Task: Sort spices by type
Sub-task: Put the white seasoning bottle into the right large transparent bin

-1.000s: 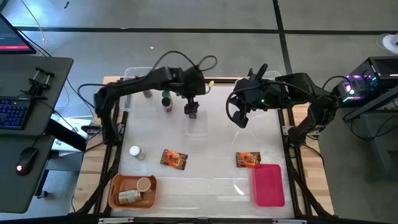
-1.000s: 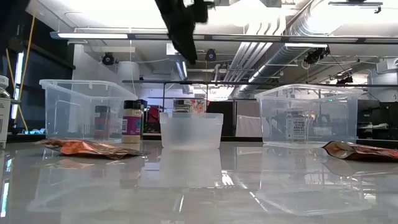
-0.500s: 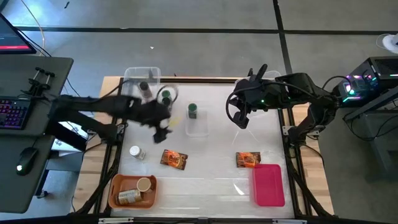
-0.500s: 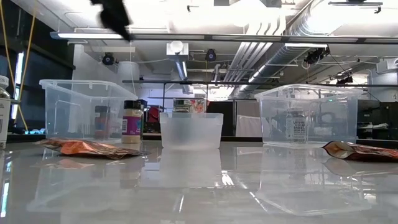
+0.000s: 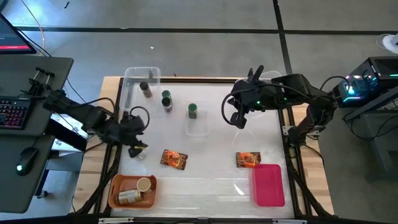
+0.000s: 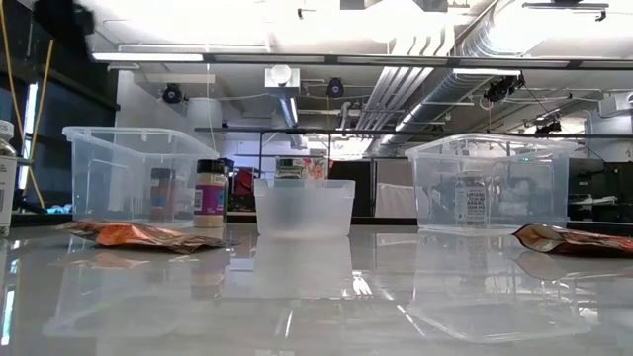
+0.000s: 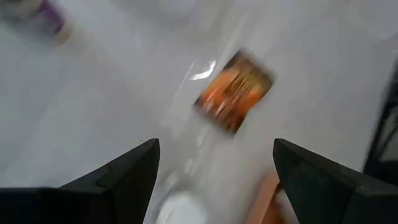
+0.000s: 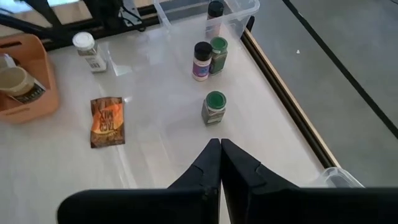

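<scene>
From above, the left gripper (image 5: 134, 148) hangs at the worktop's left edge over a white-lidded jar (image 5: 138, 153), while the right gripper (image 5: 239, 119) waits over the far right part. Two foil packets (image 5: 173, 159) (image 5: 248, 160) lie toward the near edge; two green-lidded jars (image 5: 166, 99) (image 5: 193, 111) stand toward the far edge, beside a clear tub (image 5: 140, 78) in the far left corner holding a dark-lidded jar (image 5: 145, 89).

At table height, the left gripper shows at the top left; tubs (image 6: 304, 206) block the middle, and a black-lidded jar (image 6: 209, 193) stands beside the left one.

The left wrist camera, blurred, shows its fingers (image 7: 127, 176) released, spread either side of the white lid (image 7: 180, 210), not touching it.

The right wrist camera shows its fingers (image 8: 211, 163) clenched on nothing, the orange tray (image 8: 28, 79) beyond.
</scene>
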`<state>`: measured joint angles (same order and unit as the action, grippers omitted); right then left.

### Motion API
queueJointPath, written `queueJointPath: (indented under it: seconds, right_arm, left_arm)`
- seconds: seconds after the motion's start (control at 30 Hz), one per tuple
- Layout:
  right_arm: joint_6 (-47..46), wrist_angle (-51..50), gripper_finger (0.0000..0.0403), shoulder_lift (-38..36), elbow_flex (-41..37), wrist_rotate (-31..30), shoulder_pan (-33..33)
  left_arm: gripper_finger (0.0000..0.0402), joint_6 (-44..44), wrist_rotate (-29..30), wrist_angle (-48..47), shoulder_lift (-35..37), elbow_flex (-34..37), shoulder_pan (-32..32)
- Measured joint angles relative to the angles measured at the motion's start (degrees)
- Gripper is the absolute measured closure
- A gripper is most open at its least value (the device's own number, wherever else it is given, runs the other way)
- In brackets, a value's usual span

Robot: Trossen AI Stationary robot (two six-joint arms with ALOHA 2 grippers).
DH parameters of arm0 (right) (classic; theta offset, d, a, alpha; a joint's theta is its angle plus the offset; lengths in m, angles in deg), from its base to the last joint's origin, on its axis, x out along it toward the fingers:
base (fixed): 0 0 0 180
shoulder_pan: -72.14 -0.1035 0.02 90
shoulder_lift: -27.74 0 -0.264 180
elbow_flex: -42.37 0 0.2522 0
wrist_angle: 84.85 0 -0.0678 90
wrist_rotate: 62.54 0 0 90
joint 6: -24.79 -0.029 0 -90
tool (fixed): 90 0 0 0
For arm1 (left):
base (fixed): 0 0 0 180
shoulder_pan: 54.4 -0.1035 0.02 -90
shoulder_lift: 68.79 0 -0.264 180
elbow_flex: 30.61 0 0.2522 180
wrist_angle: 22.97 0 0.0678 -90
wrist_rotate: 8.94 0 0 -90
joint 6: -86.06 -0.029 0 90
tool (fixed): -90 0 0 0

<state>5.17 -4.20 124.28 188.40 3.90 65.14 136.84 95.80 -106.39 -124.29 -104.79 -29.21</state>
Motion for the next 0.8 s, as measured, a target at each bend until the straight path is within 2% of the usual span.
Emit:
queueJointPath:
  seconds: [0.17,0.27,0.43,0.5,0.67,0.8]
  right_arm:
    - [0.20,-0.60,0.0403,0.64,0.00,0.03,0.00]
    - [0.12,-1.25,0.0403,0.67,0.00,0.05,0.00]
    - [-0.46,-1.21,0.0403,0.67,0.00,-0.01,0.38]
    - [-0.46,-1.21,0.0403,0.67,0.00,-0.01,0.71]
    - [-0.46,-1.20,0.0403,0.67,0.00,0.04,1.95]
    - [-0.46,-1.21,0.0403,0.67,0.00,0.82,2.89]
  left_arm:
    - [0.0104,7.20,-0.09,-10.86,0.29,0.09,6.53]
    - [0.0104,13.41,0.17,-13.88,0.34,1.20,10.11]
    - [0.0104,26.94,-1.84,-13.41,0.42,6.62,13.51]
    - [0.0104,28.91,-3.75,-11.01,0.42,7.97,13.63]
    - [0.0104,31.36,-3.91,-6.51,0.50,6.69,13.09]
    - [0.0104,37.46,-7.79,-7.48,0.21,6.45,12.42]
